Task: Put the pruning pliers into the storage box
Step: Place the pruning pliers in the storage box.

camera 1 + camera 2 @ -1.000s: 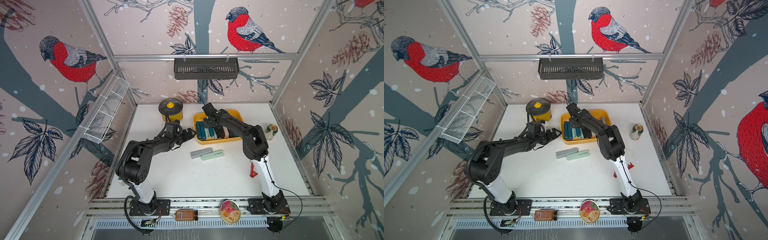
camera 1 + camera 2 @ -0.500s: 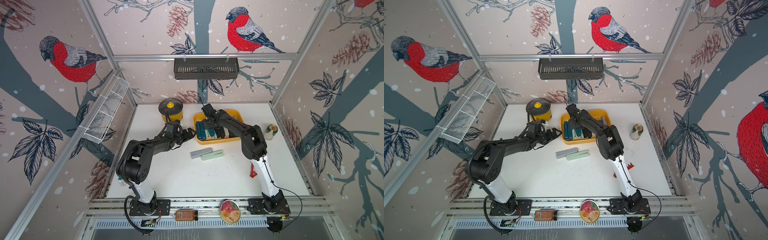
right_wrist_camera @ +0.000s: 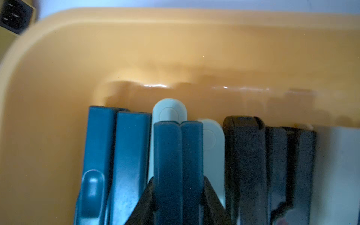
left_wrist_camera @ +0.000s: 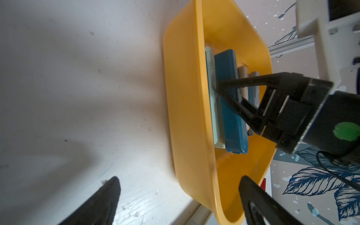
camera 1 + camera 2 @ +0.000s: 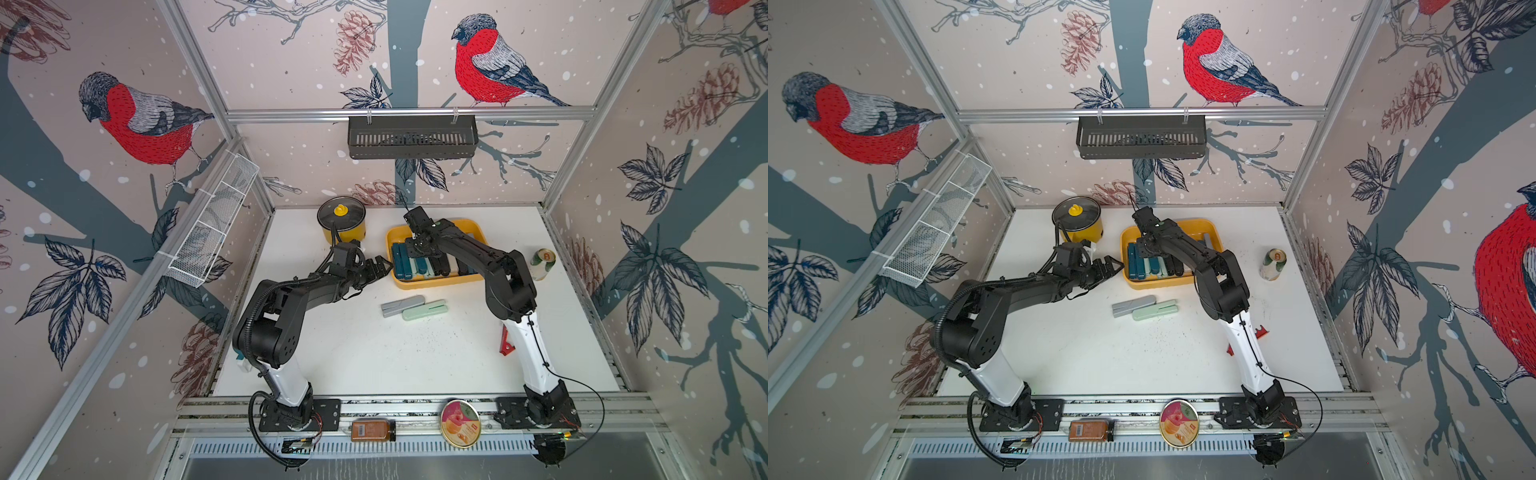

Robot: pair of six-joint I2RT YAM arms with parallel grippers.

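- Your right gripper (image 3: 179, 180) is down inside the storage box (image 5: 434, 284). Its fingers are pinched against both long sides of the teal pliers (image 3: 178, 152), so it's clamped on that one, not gaping.
- The teal pliers sit on top of the row, lying over two pale mint ones (image 3: 169, 109). There are more teal bars (image 3: 116, 155) right beside them on one side and black pliers (image 3: 245, 155) on the other.
- The tip stops short of the box wall, with a bare strip of yellow floor in between.
- Honestly can't tell if it's resting on the ones underneath or held a hair above them.
- Your left gripper (image 4: 180, 179) has its fingers spread wide with nothing between them. It hangs just beside the short side of the box that faces the yellow pot (image 5: 341, 220).
- Out on the table (image 5: 374, 361), grey pliers (image 5: 402, 305) and mint pliers (image 5: 424, 310) lie touching side by side. They're near the front of the box and apart from both grippers.
- The red pliers (image 5: 505, 343) are by your right arm's lower link, partly hidden behind it.
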